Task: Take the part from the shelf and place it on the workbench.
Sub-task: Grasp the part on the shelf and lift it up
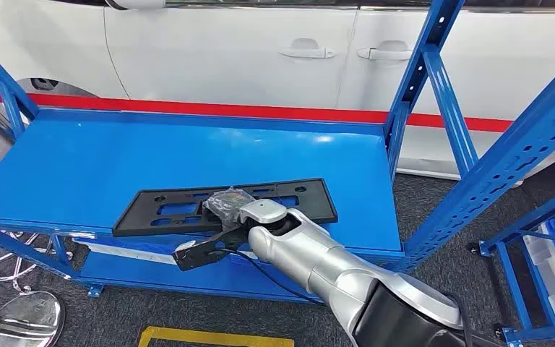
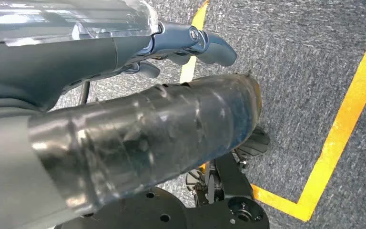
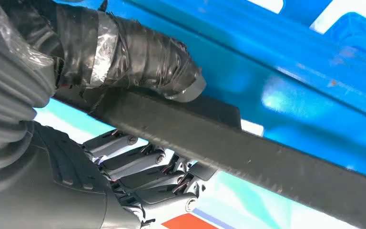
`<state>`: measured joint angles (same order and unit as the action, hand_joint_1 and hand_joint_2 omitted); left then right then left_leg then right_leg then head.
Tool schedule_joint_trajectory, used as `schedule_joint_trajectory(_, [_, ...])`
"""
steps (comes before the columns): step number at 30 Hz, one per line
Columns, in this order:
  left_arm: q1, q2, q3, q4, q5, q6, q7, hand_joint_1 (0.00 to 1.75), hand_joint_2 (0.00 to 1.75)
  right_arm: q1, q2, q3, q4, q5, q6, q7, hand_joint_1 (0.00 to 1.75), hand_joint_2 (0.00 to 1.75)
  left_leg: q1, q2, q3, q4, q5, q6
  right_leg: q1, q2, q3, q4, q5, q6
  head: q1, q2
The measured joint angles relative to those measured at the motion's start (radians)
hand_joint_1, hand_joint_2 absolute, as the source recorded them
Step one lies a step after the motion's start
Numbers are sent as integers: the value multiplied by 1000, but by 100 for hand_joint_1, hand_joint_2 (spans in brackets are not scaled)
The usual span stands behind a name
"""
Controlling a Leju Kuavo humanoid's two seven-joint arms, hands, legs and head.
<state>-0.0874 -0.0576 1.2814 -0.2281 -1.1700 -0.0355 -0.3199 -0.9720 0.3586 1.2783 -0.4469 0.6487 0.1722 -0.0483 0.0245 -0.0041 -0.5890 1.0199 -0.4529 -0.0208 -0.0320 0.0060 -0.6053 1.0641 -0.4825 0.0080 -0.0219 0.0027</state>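
- Silver right arm [image 1: 318,264] comes in nearest the head camera, reaching up to the front edge of the blue shelf board [image 1: 115,166].
- One right hand [image 1: 227,217] grips one black part [image 1: 159,210], a long flat plate with cut-out slots, at its near long edge about midway along.
- Seen from the right wrist, the taped thumb [image 3: 138,57] presses under the part's edge and the darker fingers [image 3: 143,176] lie over its top, so the hand is closed around the part.
- That part is held tilted at the shelf board near its front edge, its left end at the board's front lip and its right end angled slightly farther back.
- One black wrist camera [image 1: 199,254] juts out just in front of the shelf board, below the part.
- Left hand [image 2: 190,43] hangs over grey carpet marked with yellow lines [image 2: 343,129]; a tape-wrapped thumb and curved dark fingers are apart with nothing between them.
- Behind the shelf board stands one white car [image 1: 260,50] with two door handles and a red stripe.
- Right of the shelf board rise blue perforated uprights [image 1: 527,144].
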Motion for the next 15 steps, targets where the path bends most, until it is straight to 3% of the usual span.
schedule_joint_trajectory(9, [0, 0, 0, 0, 2, -4, -3, 0, 0, -7, 0, 0, 6, 12, -20, -6, 175, 175, -1, 0, 1, 0, 0, -1, 0, 0, 3, -1, 0, 0, 0, 0])
schedule_joint_trajectory(15, [1, -1, 1, 0, 22, -4, 6, 0, 0, -27, -2, -7, -15, 70, -148, -4, 175, 175, -1, 0, 0, 1, 0, -1, -1, 0, 3, -2, 2, -1, 0, 0])
